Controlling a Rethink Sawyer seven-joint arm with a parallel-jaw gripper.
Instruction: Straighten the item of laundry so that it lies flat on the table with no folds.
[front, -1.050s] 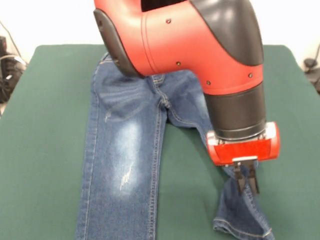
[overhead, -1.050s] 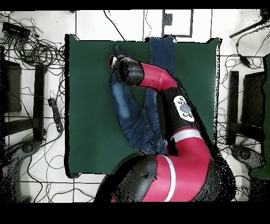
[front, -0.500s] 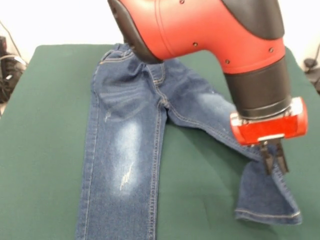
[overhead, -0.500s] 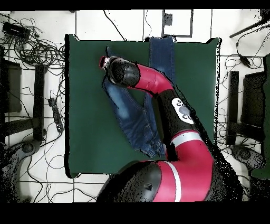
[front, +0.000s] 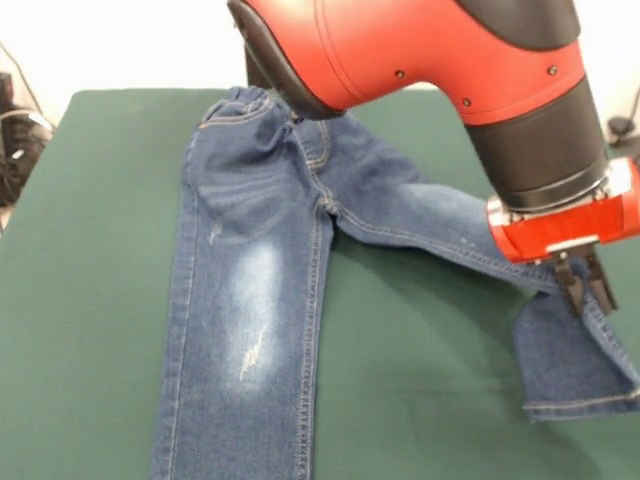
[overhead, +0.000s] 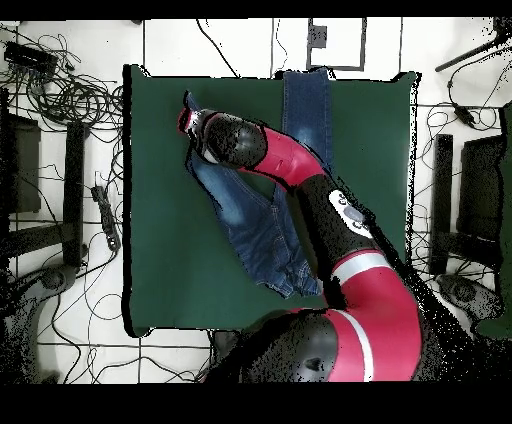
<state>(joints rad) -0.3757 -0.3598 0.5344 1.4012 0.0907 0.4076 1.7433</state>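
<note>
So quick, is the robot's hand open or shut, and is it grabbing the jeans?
Gripper: shut, its fingers pinching the lower leg of the jeans, lifted off the table.

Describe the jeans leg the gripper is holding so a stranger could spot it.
On the green table lie blue jeans. One leg runs straight; the other slants sideways to the gripper, whose fingers pinch it above the hem.

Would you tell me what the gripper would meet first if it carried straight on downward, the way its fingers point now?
The gripper is already pinched on the jeans leg, so it would press that denim down; beneath it lies the green table. How high the cloth is lifted is unclear.
</note>
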